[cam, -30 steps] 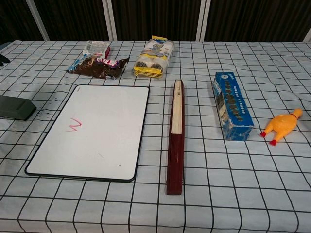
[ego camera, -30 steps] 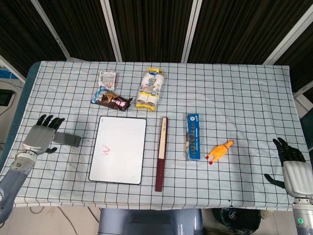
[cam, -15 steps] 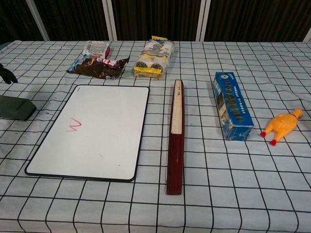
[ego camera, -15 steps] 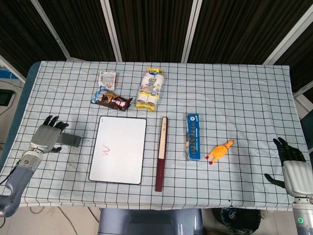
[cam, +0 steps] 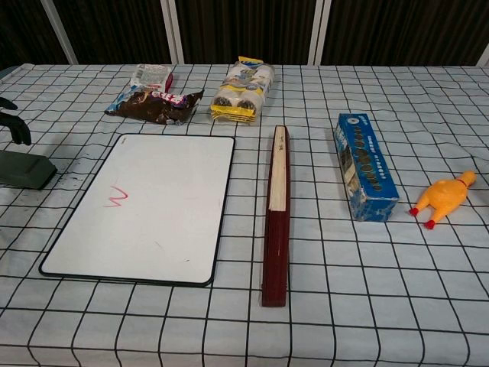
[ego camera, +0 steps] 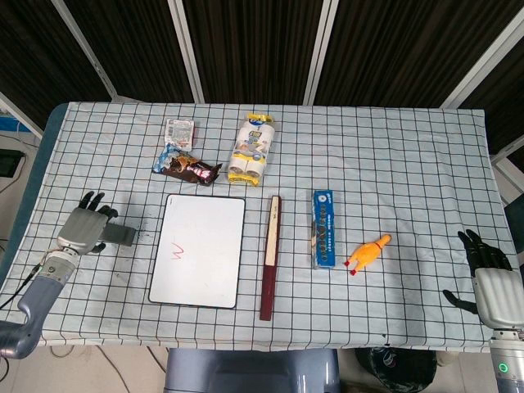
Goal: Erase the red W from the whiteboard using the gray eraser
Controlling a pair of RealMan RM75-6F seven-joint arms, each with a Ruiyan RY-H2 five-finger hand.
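Note:
The whiteboard [ego camera: 199, 250] [cam: 149, 204] lies left of the table's middle, with a small red W [ego camera: 175, 251] [cam: 116, 196] on its left half. Left of the board lies the gray eraser [ego camera: 119, 236] [cam: 24, 169]. My left hand [ego camera: 84, 228] hovers over the eraser's left end with fingers spread, holding nothing; only its dark fingertips [cam: 15, 126] show in the chest view. My right hand [ego camera: 490, 281] hovers open near the table's right front corner, far from the board.
A dark red and cream stick [ego camera: 269, 255] lies right of the board, then a blue box [ego camera: 323, 228] and a yellow rubber chicken [ego camera: 368, 253]. Snack packets [ego camera: 186, 165] and a yellow-white pack [ego camera: 253, 148] sit behind the board.
My left hand has moved down, over the eraser's left end, and its fingertips have come into the chest view. The right hand has not moved.

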